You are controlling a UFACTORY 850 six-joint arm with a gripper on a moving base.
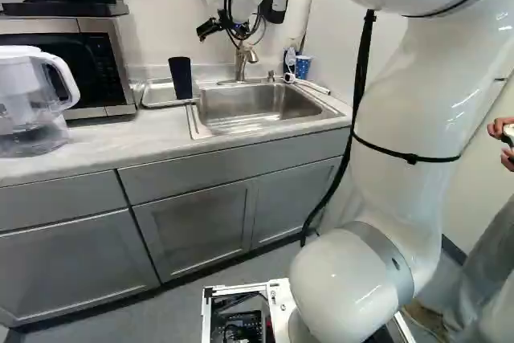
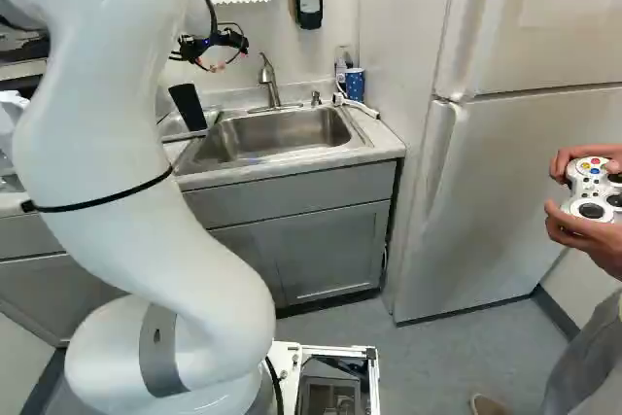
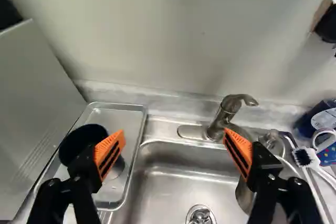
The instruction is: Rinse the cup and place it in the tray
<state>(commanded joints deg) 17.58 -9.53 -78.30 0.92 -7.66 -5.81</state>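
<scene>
End effector [image 2: 216,53]: 2 fingers wide apart, holding nothing; black cup [image 3: 76,142] in metal tray [image 3: 128,121].

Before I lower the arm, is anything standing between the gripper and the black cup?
Nothing visible stands between the open gripper and the black cup in the tray; only the gripper's own finger overlaps the cup.

Blk cup [image 1: 181,78], silver tray [image 3: 126,121], blue cup [image 2: 355,85] w/ wht dots
</scene>
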